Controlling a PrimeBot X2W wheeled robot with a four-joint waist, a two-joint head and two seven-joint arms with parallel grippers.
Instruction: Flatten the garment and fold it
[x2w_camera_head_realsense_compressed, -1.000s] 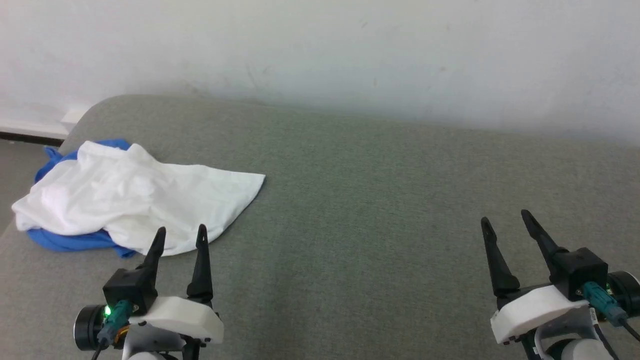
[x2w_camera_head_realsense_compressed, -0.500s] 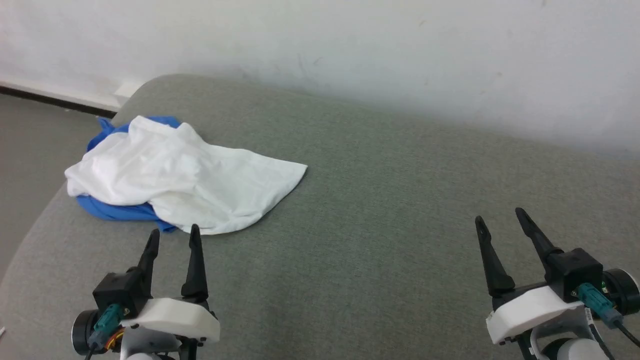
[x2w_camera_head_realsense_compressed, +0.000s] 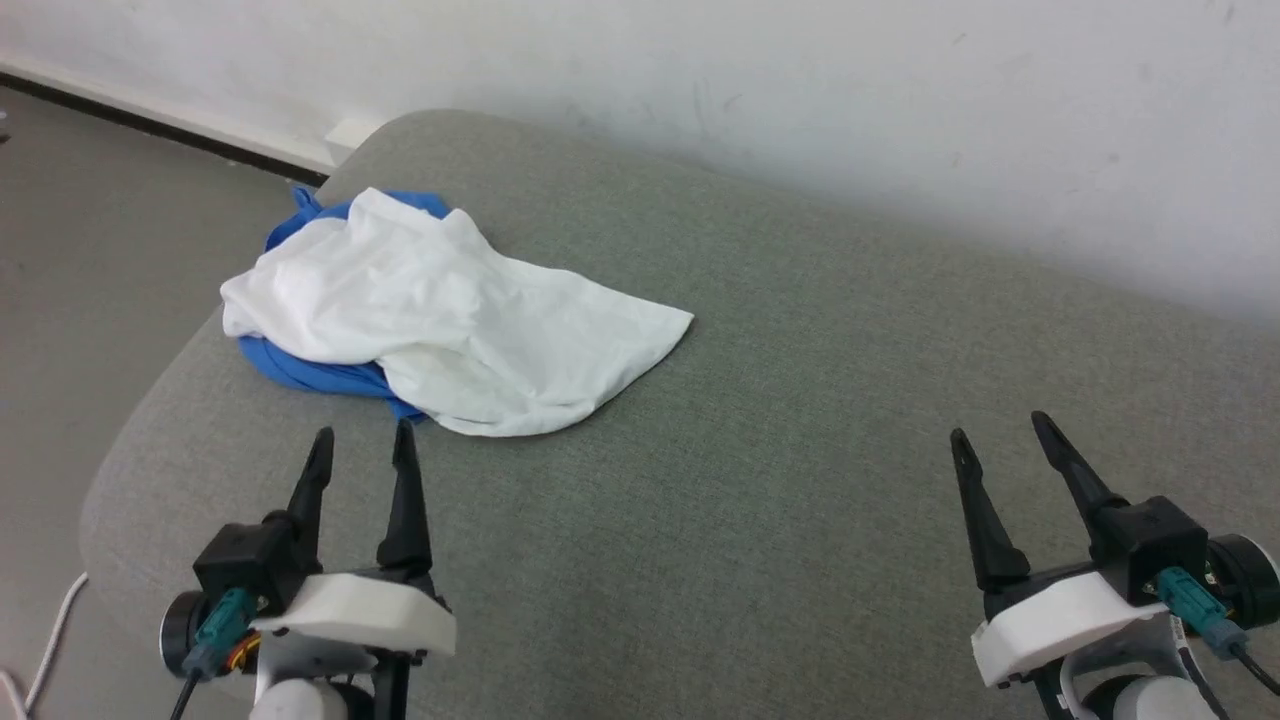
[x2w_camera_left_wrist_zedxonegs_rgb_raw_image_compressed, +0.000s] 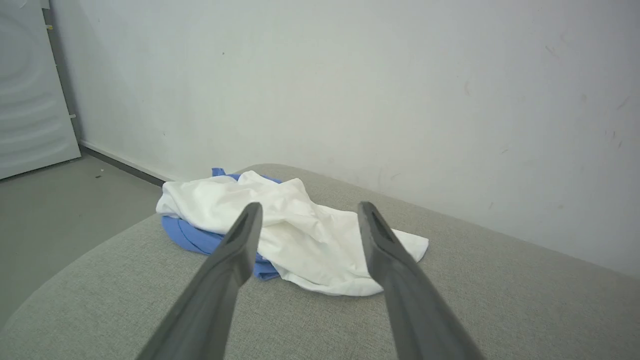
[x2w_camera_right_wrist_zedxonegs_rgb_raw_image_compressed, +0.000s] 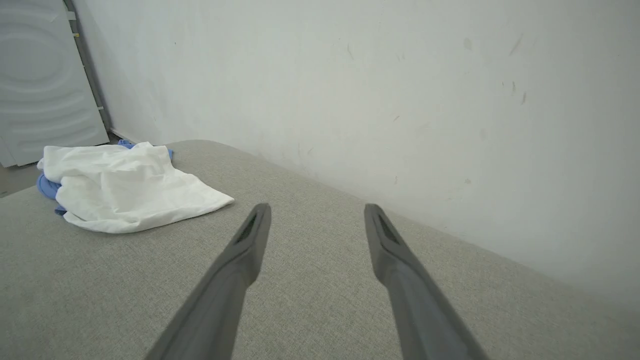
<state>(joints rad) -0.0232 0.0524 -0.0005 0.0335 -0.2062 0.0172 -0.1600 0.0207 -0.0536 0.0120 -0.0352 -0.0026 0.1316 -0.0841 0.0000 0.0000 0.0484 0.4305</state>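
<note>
At the upper left of the head view the garment (x2w_camera_head_realsense_compressed: 450, 320) lies in a crumpled heap on the grey fabric bench (x2w_camera_head_realsense_compressed: 800, 470), close to its rounded left corner. The white body is on top and the blue sleeve cloth (x2w_camera_head_realsense_compressed: 300, 368) is bunched under its near-left edge. My left gripper (x2w_camera_head_realsense_compressed: 362, 432) sits at the lower left, jaws parted and empty, tips just short of the heap's near edge; in the left wrist view the heap lies straight ahead between them. I judge the step in hand to be the first reach. I want the left jaws to take a single layer at the near white edge, not the blue wad, which could drag the whole pile toward the corner and perhaps off the bench. The one flat corner (x2w_camera_head_realsense_compressed: 675, 322) points toward mid-frame, which suits my right gripper (x2w_camera_head_realsense_compressed: 999, 426) at the lower right. Its jaws are spread and hold nothing, well apart from the cloth, so it needs a long reach across bare bench.
</note>
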